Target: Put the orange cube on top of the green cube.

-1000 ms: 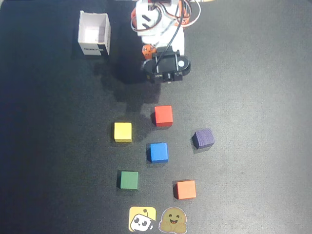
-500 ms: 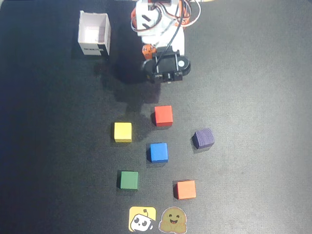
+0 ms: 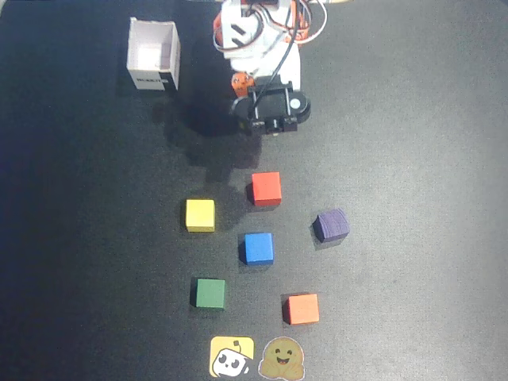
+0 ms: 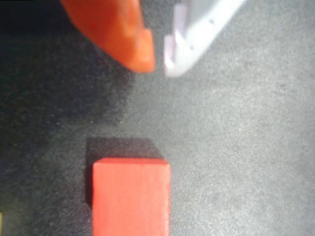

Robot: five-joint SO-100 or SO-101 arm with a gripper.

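Right now I see my gripper [image 4: 156, 66] with its smooth orange and white fingertips nearly together, holding nothing, near the red cube [image 4: 131, 196]. On the grainy dark mat [image 3: 413, 198], the matte orange cube [image 3: 302, 309] sits well right of the green cube [image 3: 210, 293].

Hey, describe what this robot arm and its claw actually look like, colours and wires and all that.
In the overhead view the arm is built of white printed parts with orange pieces, black and white cables looping near its base, and a black motor block with a round white cap. In the wrist view the claw has one rounded orange finger and one flat white finger with small holes.
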